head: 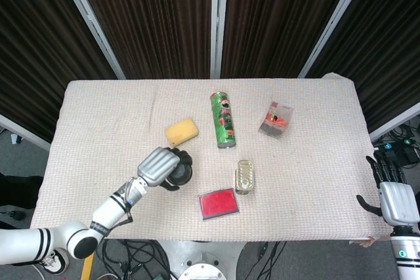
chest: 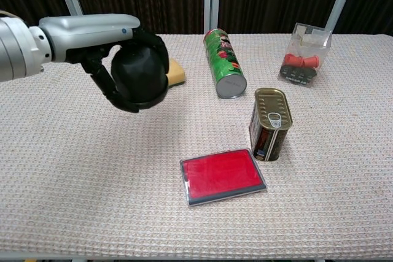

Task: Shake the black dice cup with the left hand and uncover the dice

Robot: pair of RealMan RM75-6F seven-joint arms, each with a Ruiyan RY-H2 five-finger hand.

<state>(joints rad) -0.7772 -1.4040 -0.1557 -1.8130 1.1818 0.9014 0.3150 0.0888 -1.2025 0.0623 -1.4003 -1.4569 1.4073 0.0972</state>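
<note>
A: Your left hand (chest: 92,35) has its fingers (chest: 116,99) wrapped around the black dice cup (chest: 140,77), held above the tabletop (chest: 92,170) in front of the yellow sponge (head: 181,131).

B: Yep, and your right hand (head: 396,200) hangs off the tabletop's right edge, fingers apart, grasping nothing. The red case (chest: 223,175) lies beside the tin can (chest: 269,124).

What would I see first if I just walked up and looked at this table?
First you would see the left hand holding the black dice cup up above the cloth, at the table's left. Near the front edge lies a bright red flat case, with a gold tin standing just to its right. Farther back, a green can lies on its side.
</note>
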